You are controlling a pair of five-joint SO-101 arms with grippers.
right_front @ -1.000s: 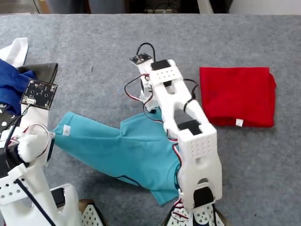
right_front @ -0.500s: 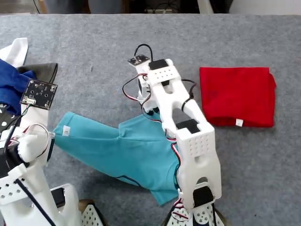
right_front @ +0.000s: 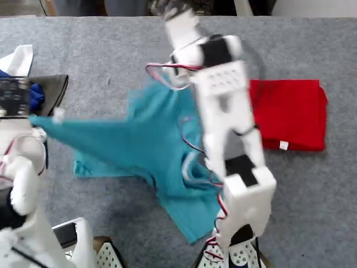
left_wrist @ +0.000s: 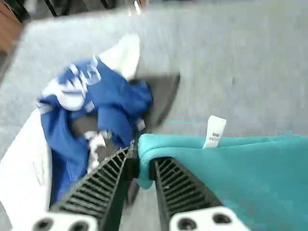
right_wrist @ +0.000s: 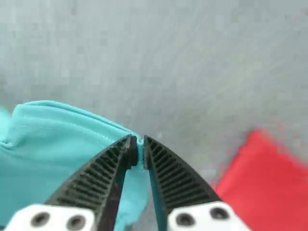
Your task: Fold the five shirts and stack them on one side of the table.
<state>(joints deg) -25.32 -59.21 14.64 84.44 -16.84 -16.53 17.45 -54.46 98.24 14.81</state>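
Starting at the left edge of the grey tabletop, you see a loose pile of unfolded shirts: a blue shirt on top, a white one and a dark one beneath. Just beside this pile, your left gripper is clenched on one hemmed corner of the teal shirt, close to its small white tag. The teal shirt spreads from that corner across the middle of the tabletop, and its lower part trails toward the arm bases. At its far edge, your right gripper pinches a stitched hem of the same shirt, its jaws closed on the fabric. Farther right, the red shirt lies folded flat as a rectangle, apart from the teal one.
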